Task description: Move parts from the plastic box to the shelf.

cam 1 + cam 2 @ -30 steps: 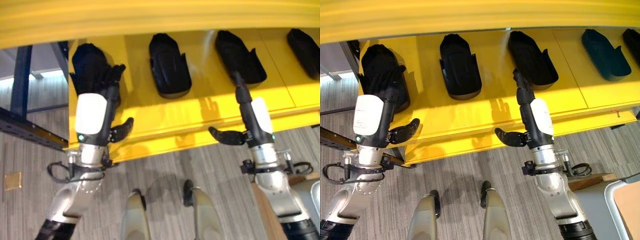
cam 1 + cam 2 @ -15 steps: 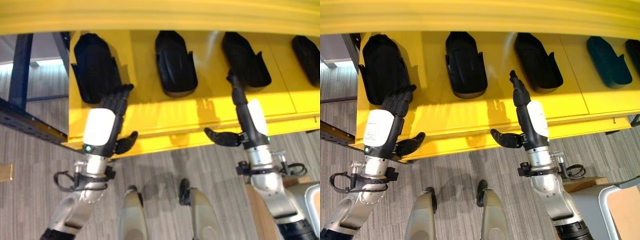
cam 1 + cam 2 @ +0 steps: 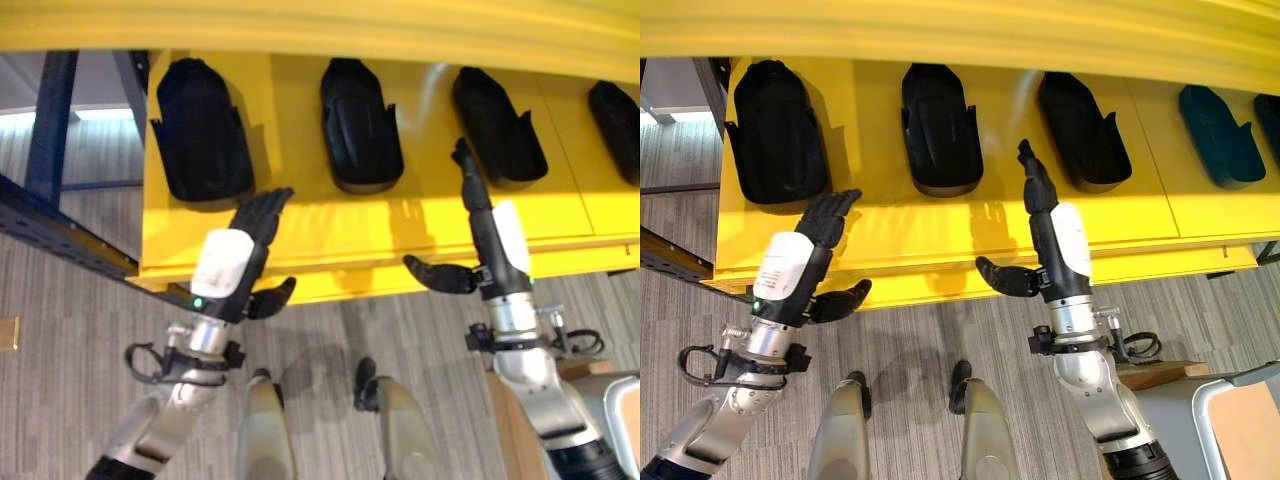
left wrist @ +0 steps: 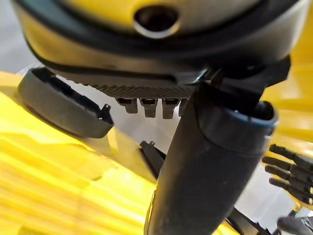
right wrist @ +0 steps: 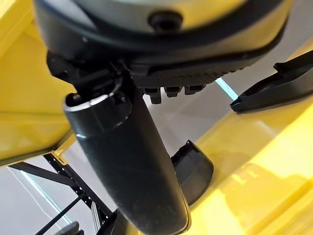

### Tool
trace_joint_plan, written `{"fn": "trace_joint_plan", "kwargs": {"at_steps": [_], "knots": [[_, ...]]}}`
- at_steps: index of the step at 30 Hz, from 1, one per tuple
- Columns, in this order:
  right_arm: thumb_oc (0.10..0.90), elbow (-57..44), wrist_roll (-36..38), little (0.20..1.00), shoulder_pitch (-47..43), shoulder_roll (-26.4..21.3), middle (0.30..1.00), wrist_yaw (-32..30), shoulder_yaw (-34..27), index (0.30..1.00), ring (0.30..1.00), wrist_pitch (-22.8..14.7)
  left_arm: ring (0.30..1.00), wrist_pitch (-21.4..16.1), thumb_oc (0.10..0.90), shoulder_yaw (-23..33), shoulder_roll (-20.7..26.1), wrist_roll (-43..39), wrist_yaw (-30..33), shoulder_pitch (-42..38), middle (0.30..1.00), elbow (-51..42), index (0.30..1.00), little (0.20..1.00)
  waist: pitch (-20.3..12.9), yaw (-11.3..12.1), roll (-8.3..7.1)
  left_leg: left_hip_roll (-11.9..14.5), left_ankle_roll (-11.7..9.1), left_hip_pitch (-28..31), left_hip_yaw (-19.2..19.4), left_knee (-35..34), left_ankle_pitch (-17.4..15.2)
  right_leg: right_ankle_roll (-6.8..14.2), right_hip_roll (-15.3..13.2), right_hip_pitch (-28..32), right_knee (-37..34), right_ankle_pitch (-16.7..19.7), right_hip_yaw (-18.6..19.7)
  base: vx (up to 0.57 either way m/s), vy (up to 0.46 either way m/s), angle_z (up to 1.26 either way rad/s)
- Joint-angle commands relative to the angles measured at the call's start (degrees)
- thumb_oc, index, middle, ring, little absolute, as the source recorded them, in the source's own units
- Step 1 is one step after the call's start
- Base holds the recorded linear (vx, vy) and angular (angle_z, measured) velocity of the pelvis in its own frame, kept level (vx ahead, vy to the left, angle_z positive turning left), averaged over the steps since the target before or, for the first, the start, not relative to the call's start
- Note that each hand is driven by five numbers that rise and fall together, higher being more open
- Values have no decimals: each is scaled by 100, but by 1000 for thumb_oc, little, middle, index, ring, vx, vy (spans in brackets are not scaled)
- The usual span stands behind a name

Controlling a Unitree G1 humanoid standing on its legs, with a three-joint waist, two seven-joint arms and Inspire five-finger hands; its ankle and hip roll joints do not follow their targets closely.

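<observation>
Several black moulded parts lie in a row on the yellow shelf (image 3: 300, 215): one at the far left (image 3: 198, 130), one in the middle (image 3: 360, 125), one to its right (image 3: 497, 125). My left hand (image 3: 245, 240) hovers open over the shelf's front edge, just below the far-left part, holding nothing. My right hand (image 3: 490, 215) stands open and empty, its fingers pointing at the third part without touching it. In the left wrist view the thumb (image 4: 205, 161) is straight, with a black part (image 4: 63, 105) on the shelf beyond it. The right wrist view shows a straight thumb (image 5: 127, 156) and a part (image 5: 193, 169).
A dark blue steel frame (image 3: 50, 130) stands left of the shelf. A darker teal part (image 3: 1218, 120) lies further right on the shelf. A grey container with a wooden edge (image 3: 1230, 410) sits at the lower right. Grey floor lies below the shelf.
My left hand has drawn back from the far-left part to the shelf's front edge. My right hand has moved slightly left, beside the third part. The camera has shifted too.
</observation>
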Motion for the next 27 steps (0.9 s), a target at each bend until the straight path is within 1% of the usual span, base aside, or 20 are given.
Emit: {"fn": "trace_joint_plan", "kwargs": {"at_steps": [1, 8, 18, 22, 24, 27], "knots": [[900, -556, 115, 1000, -509, -85, 1000, -432, -326, 1000, 1000, -360, 1000, -484, 900, -86, 93, -247, 121, -258, 1000, -743, 1000, 1000, -337, -38, 34, 96, -28, 330, -50, -368, 164, 247, -295, 281, -285, 417, 130, 0, 0, 0], [900, -537, 109, 1000, -494, -79, 1000, -488, -321, 1000, 1000, -346, 1000, -438, 900, -156, 62, -339, 88, -247, 1000, -622, 1000, 1000, -329, -43, 20, 100, -27, 322, -33, -337, 156, 244, -290, 274, -280, 428, 144, 0, 0, 0], [900, -503, 119, 1000, -445, -70, 1000, -501, -358, 1000, 1000, -289, 1000, -271, 900, -29, -105, -499, 121, 36, 1000, -207, 1000, 1000, -320, -26, 32, 101, -26, 308, -38, -335, 169, 241, -285, 248, -285, 453, 158, 0, 0, 0], [900, -489, 132, 1000, -434, -69, 1000, -469, -371, 1000, 1000, -266, 1000, -119, 900, 228, -142, -386, 264, 187, 1000, 145, 1000, 1000, -308, -2, 30, 105, -29, 293, -29, -325, 177, 244, -295, 229, -281, 469, 154, 0, 0, 0], [900, -465, 156, 1000, -452, -80, 1000, -426, -388, 1000, 1000, -250, 1000, -31, 900, 353, -128, -240, 342, 152, 1000, 344, 1000, 1000, -306, 0, 23, 112, -34, 283, -25, -311, 169, 239, -293, 211, -244, 452, 152, 0, 0, 0], [900, -401, 211, 1000, -464, -53, 1000, -360, -382, 1000, 1000, -241, 1000, 110, 900, 518, -249, -182, 480, 23, 1000, 662, 1000, 1000, -328, -8, 19, 132, -39, 283, -22, -276, 155, 232, -293, 192, -185, 430, 142, 0, 0, 0]]}}
